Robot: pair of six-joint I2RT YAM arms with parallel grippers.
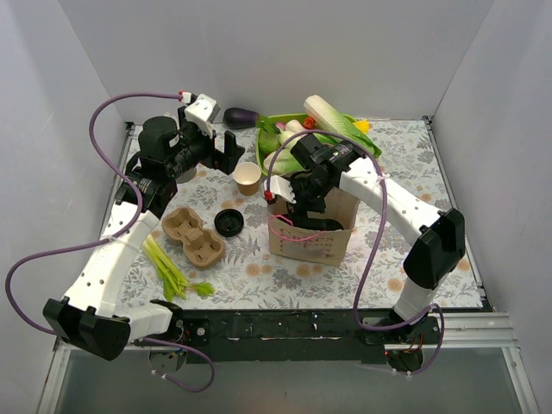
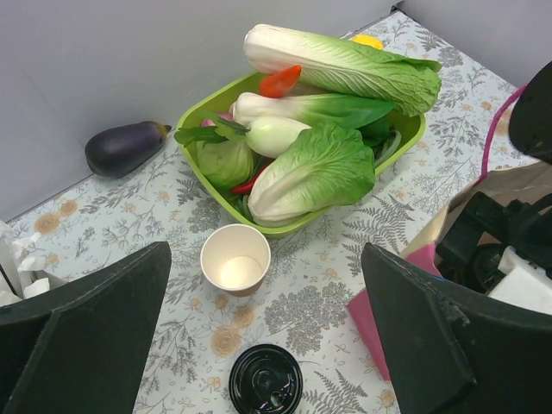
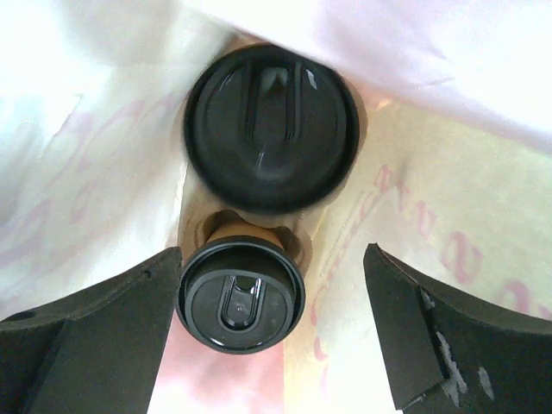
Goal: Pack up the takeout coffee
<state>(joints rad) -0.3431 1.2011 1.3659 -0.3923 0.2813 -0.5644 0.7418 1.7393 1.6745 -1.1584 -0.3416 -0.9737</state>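
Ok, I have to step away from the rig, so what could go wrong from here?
1. The upper lidded cup in the paper bag looks blurred, perhaps moving. It could tip against the lower lidded cup.
2. The open cup is lidless, and its black lid lies apart. The open left jaws might crush or topple it.
3. The right jaws are at the bag's mouth and may snag it when lifting out.
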